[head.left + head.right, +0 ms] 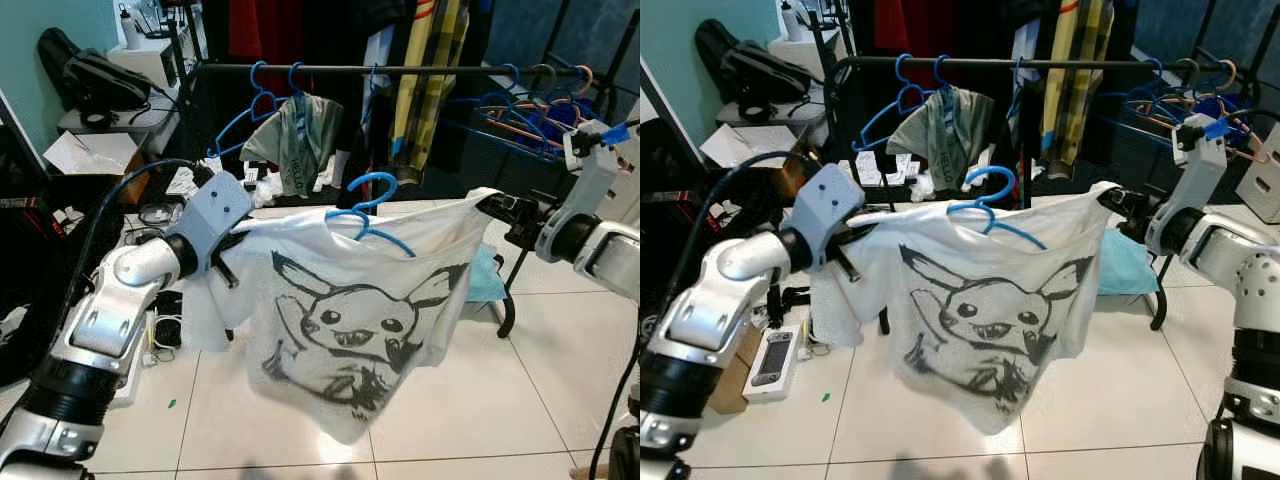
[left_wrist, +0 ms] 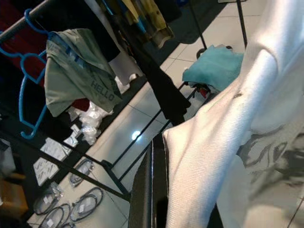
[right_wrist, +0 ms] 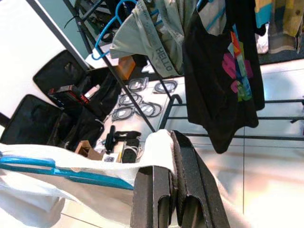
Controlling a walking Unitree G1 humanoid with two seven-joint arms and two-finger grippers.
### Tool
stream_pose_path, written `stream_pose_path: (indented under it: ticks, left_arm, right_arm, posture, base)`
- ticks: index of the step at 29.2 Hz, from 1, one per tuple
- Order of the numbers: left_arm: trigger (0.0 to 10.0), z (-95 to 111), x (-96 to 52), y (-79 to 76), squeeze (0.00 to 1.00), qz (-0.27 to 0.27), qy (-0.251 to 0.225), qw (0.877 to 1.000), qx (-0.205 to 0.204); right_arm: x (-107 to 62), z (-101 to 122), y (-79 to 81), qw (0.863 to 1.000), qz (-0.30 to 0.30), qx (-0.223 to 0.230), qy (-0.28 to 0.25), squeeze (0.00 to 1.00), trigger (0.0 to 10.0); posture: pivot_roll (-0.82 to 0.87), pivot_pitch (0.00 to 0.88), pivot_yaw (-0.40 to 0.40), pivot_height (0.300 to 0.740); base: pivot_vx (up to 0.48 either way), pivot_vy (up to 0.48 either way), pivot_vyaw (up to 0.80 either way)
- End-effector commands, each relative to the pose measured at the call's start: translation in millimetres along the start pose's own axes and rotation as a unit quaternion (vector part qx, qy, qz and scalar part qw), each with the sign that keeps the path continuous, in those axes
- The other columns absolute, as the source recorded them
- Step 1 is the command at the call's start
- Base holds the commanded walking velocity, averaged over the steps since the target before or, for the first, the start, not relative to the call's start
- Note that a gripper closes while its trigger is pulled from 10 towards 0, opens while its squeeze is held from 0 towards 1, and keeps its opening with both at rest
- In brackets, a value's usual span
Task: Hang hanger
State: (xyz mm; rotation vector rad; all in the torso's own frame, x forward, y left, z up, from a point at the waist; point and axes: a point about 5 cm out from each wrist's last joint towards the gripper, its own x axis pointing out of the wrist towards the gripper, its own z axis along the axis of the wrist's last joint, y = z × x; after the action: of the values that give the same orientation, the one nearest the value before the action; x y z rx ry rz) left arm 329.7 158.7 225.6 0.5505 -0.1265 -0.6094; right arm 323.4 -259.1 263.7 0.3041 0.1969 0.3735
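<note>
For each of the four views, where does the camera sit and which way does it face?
Left eye: head, looking down at the white cartoon-print T-shirt on a blue plastic hanger; both arms show.
Right eye: the same scene.
Left wrist: along the left gripper, open at shirt fabric.
Right wrist: along the right gripper, pinching it.
All share the T-shirt.

The grey-green garment [image 2: 78, 71] on the rack reads "HELLO".
</note>
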Motion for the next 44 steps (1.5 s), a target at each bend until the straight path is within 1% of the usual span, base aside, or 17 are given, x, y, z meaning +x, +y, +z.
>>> stream_pose_path:
  ticks: [1, 4, 6, 8, 9, 12, 14, 19, 25, 29, 35, 38, 40, 41, 42, 43, 44]
  left_arm:
    - [10.0, 2.7, -2.5, 0.5, 0.00, 0.001, -0.008, 1.000, -0.005]
    - [10.0, 5.4, -1.7, -2.9, 0.00, -0.005, -0.018, 1.000, -0.014]
    - [10.0, 17.2, 2.0, -12.8, 0.00, -0.022, -0.052, 0.997, -0.047]
    - [10.0, 17.2, 2.0, -12.8, 0.00, -0.022, -0.052, 0.997, -0.047]
    - [10.0, 19.5, 3.6, -15.0, 0.00, -0.021, -0.057, 0.996, -0.060]
    - [10.0, 19.1, 4.9, -16.3, 0.00, -0.015, -0.053, 0.996, -0.069]
    - [10.0, 13.6, 8.1, -16.9, 0.00, 0.019, -0.028, 0.996, -0.084]
    - [10.0, 9.1, 11.7, -35.3, 0.00, 0.012, 0.000, 0.995, -0.098]
    - [10.0, 3.0, 11.3, -45.7, 0.00, 0.009, 0.025, 0.994, -0.103]
    - [10.0, -2.5, 10.8, -51.5, 0.00, 0.017, 0.046, 0.992, -0.120]
    - [10.0, -2.6, 12.1, -53.9, 0.00, 0.023, 0.048, 0.990, -0.129]
    - [10.0, 6.1, 14.7, -60.5, 0.00, 0.006, 0.019, 0.992, -0.124]
    - [10.0, 6.1, 14.7, -60.5, 0.00, 0.006, 0.019, 0.992, -0.124]
    - [10.0, 8.1, 14.3, -61.2, 0.00, 0.002, 0.013, 0.992, -0.123]
    - [10.0, 8.1, 14.3, -61.2, 0.00, 0.002, 0.013, 0.992, -0.123]
    - [10.0, 8.9, 13.8, -60.4, 0.00, 0.003, 0.011, 0.992, -0.126]
    - [10.0, 8.9, 13.8, -60.4, 0.00, 0.003, 0.011, 0.992, -0.126]
  right_arm:
    - [-0.6, 4.3, 0.2, 1.000, 0.000, -0.001, -0.012, 0.00, 0.0]
    - [1.1, 3.8, 0.6, 1.000, -0.001, -0.001, -0.014, 0.00, 0.0]
    - [13.3, -7.6, 13.2, 1.000, 0.020, 0.001, -0.001, 0.00, 0.0]
    - [13.3, -7.6, 13.2, 1.000, 0.020, 0.001, -0.001, 0.00, 0.0]
    - [19.2, -13.7, 20.6, 0.999, 0.032, 0.004, 0.007, 0.00, 0.0]
    - [23.6, -18.0, 27.7, 0.999, 0.044, 0.007, 0.013, 0.00, 0.0]
    - [29.4, -20.8, 35.0, 0.998, 0.053, 0.010, 0.012, 0.00, 0.0]
    - [33.9, -19.1, 35.6, 0.999, 0.046, 0.011, 0.002, 0.00, 0.0]
    - [33.8, -13.7, 32.4, 0.999, 0.035, 0.009, -0.006, 0.00, 0.0]
    - [32.4, -8.2, 29.1, 1.000, 0.024, 0.008, -0.014, 0.00, 0.0]
    - [32.8, -9.1, 32.2, 0.999, 0.029, 0.010, -0.011, 0.00, 0.0]
    - [37.0, -24.5, 46.4, 0.998, 0.060, 0.014, 0.014, 0.00, 0.0]
    - [37.0, -24.5, 46.4, 0.998, 0.060, 0.014, 0.014, 0.00, 0.0]
    - [36.8, -30.5, 52.0, 0.996, 0.080, 0.005, 0.029, 0.00, 1.1]
    - [36.8, -30.5, 52.0, 0.996, 0.080, 0.005, 0.029, 0.00, 1.1]
    - [36.3, -34.8, 56.4, 0.995, 0.095, -0.002, 0.038, 0.00, 10.0]
    - [36.3, -34.8, 56.4, 0.995, 0.095, -0.002, 0.038, 0.00, 10.0]
  posture:
    - [-0.05, 0.036, -0.014, 0.740]
    - [-0.05, 0.036, -0.015, 0.740]
    - [-0.05, 0.035, -0.015, 0.740]
    - [-0.05, 0.035, -0.015, 0.740]
    - [-0.05, 0.035, -0.016, 0.740]
    - [-0.05, 0.036, -0.016, 0.740]
    - [-0.05, 0.037, -0.015, 0.740]
    - [-0.05, 0.037, -0.018, 0.740]
    - [-0.05, 0.038, -0.019, 0.740]
    - [-0.06, 0.038, -0.021, 0.740]
    - [-0.06, 0.038, -0.021, 0.740]
    - [-0.06, 0.040, -0.021, 0.740]
    - [-0.06, 0.040, -0.021, 0.740]
    - [-0.06, 0.041, -0.021, 0.740]
    - [-0.06, 0.041, -0.021, 0.740]
    - [-0.05, 0.042, -0.020, 0.740]
    - [-0.05, 0.042, -0.020, 0.740]
  base:
    - [0.000, 0.000, 0.00]
    - [0.000, 0.000, 0.00]
    - [0.000, 0.000, 0.00]
    - [0.000, 0.000, 0.00]
    - [0.000, 0.000, 0.00]
    - [0.000, 0.000, 0.00]
    - [0.000, 0.000, 0.00]
    - [0.000, 0.000, 0.00]
    - [0.000, 0.000, 0.00]
    - [0.000, 0.000, 0.00]
    - [0.000, 0.000, 0.00]
    - [0.000, 0.000, 0.00]
    - [0.000, 0.000, 0.00]
    - [0.000, 0.000, 0.00]
    - [0.000, 0.000, 0.00]
    - [0.000, 0.000, 0.00]
    - [0.000, 0.000, 0.00]
